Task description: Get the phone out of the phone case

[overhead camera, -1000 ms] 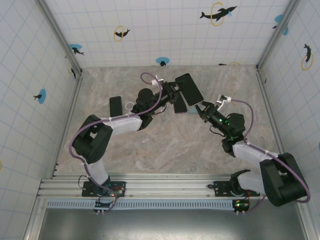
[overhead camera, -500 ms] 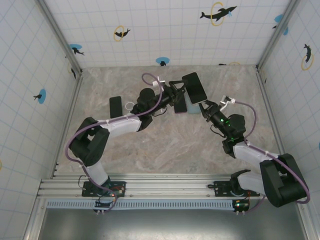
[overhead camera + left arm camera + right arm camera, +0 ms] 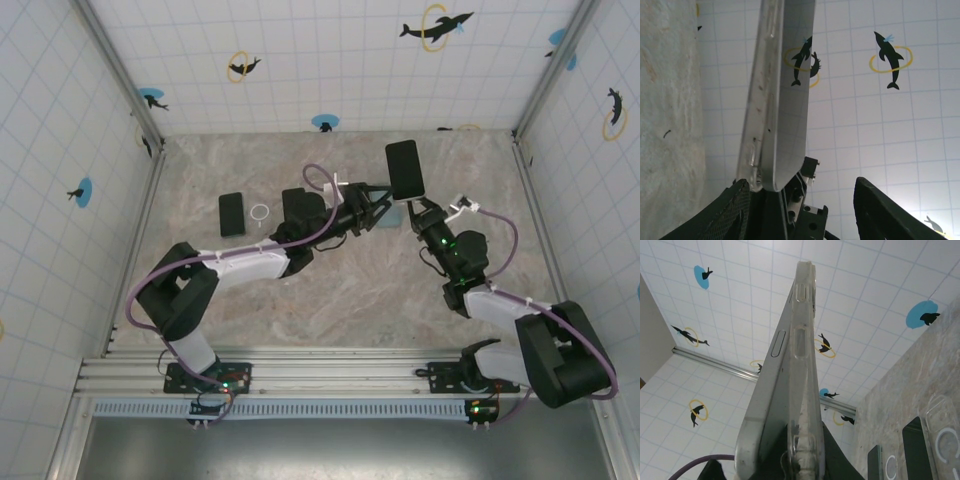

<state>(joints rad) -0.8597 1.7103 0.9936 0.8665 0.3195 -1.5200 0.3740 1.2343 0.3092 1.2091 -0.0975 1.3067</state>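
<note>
Shifted since a second ago: phone (image 3: 404, 170), carried right and farther back and turned nearer upright; left hand (image 3: 383, 197), then closed, now parted.
Phone: held aloft above the tabletop (image 3: 330, 290) by its case, the case's lower end pinched in the right hand (image 3: 411, 204), whose jaws are closed narrow on it.
Case (image 3: 806, 315): clear, seen edge-on in the right wrist view, lying along one face of the phone; whether it is fully seated cannot be told.
Left hand's fingers (image 3: 737, 210): set wide, the phone's lower end just beside one of them.
Second phone (image 3: 231, 213) and white ring (image 3: 260, 212): laid on the tabletop, well apart from both hands.
</note>
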